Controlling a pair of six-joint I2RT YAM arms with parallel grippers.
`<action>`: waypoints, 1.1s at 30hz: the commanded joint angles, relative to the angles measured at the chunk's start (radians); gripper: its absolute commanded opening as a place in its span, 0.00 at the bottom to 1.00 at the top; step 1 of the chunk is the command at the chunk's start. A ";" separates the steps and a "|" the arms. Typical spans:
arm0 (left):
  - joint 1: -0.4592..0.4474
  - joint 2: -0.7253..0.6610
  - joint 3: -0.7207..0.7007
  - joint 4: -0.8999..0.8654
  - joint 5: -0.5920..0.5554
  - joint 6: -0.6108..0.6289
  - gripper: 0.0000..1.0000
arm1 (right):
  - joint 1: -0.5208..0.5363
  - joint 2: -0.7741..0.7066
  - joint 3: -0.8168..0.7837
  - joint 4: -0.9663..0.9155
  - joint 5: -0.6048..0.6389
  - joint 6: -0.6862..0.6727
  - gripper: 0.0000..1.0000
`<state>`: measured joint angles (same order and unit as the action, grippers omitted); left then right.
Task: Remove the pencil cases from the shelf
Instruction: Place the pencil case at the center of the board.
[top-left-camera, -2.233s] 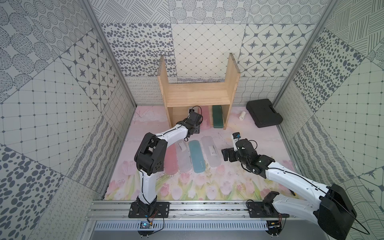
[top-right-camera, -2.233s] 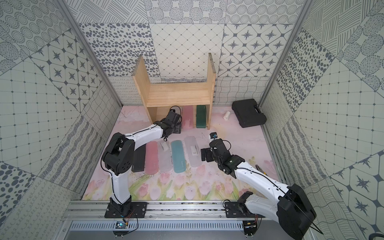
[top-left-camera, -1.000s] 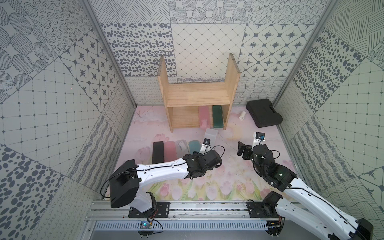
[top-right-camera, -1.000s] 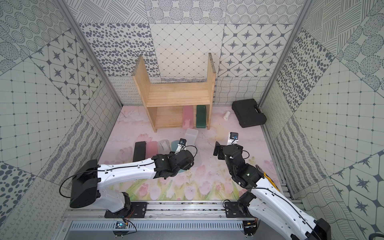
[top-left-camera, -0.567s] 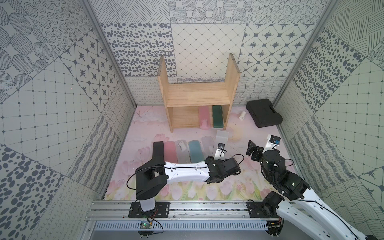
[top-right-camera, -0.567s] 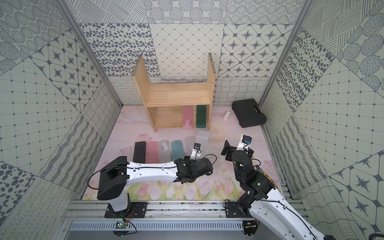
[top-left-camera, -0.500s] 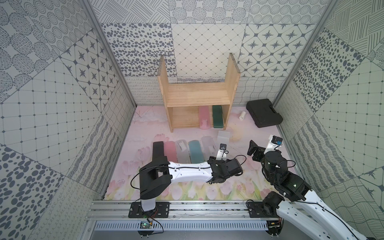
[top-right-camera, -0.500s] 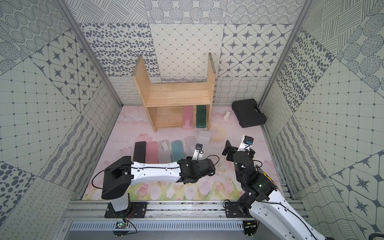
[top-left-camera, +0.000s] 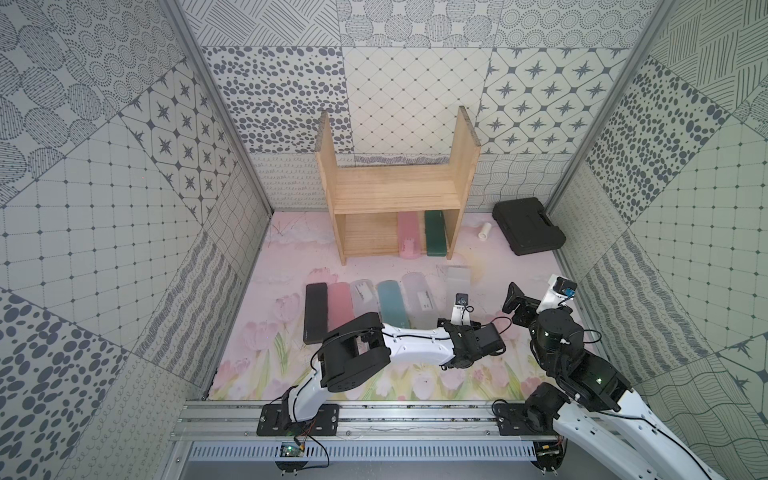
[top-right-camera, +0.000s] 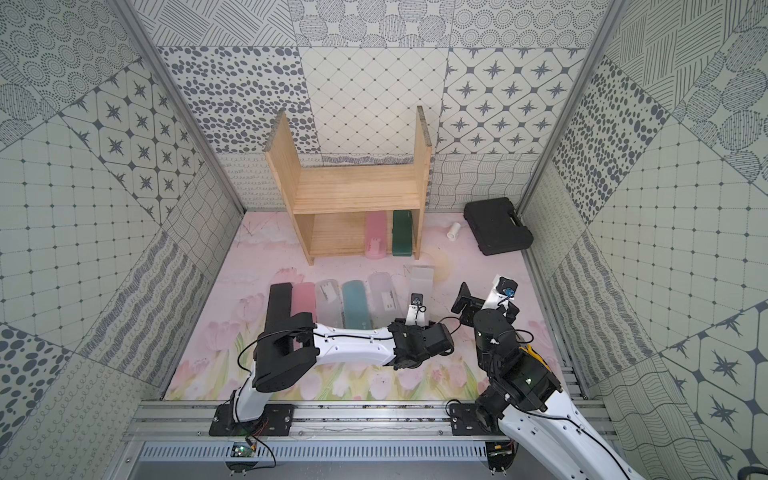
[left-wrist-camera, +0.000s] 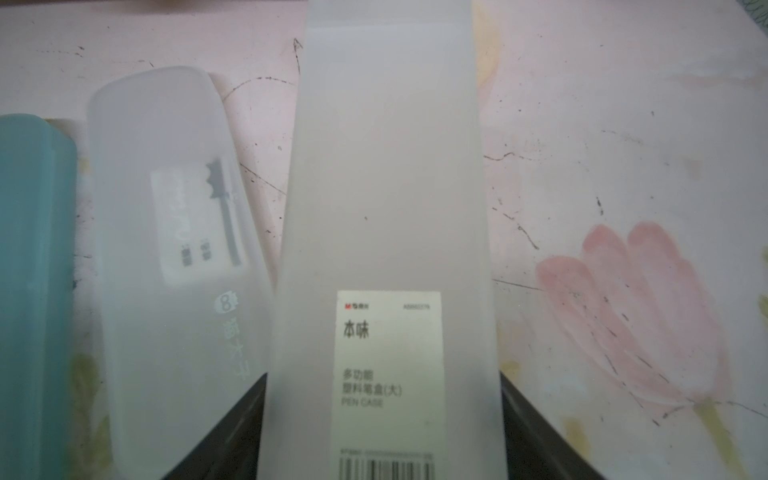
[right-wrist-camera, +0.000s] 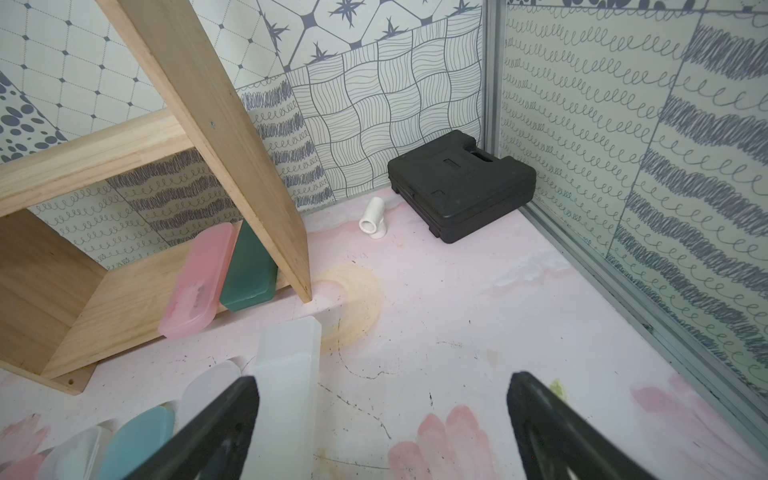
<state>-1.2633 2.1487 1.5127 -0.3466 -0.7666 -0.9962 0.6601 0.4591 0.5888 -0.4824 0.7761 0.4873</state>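
Swung from the shelf (top-left-camera: 395, 195) to the row (top-left-camera: 390, 303) end, the left gripper (left-wrist-camera: 382, 376) clamps a clear case (left-wrist-camera: 386, 187); the right gripper (right-wrist-camera: 382, 378) gapes empty. Six cases are out; the pink case (top-left-camera: 407, 235) and green case (top-left-camera: 435, 232) remain shelved.

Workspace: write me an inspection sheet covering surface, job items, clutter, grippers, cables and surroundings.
Surface: floral mat, scuffed, yellowish stain beside the shelf.
Job's things: shelf's lower board holds pink case and dark green case; row of five cases lies on the mat.
Clutter: black tool case and white cylinder, right of the shelf.
Grippers: left gripper shut on a sixth, frosted case; right gripper open, empty.
Cables: black cable loops at the left wrist; nothing snagged seen.
Surroundings: patterned wall panels; metal rail in front.
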 joint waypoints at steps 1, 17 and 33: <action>-0.005 0.050 0.045 0.023 -0.026 -0.070 0.67 | -0.004 0.010 -0.007 0.016 0.013 -0.003 0.98; -0.006 0.102 0.084 0.008 0.001 -0.073 0.75 | -0.004 0.013 -0.014 0.016 0.005 -0.006 0.98; 0.009 -0.127 -0.033 0.047 -0.001 0.038 0.96 | -0.060 0.096 0.002 -0.004 -0.088 0.017 0.98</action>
<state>-1.2636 2.1181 1.5398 -0.3313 -0.7612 -1.0237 0.6212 0.5407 0.5884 -0.4835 0.7273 0.4908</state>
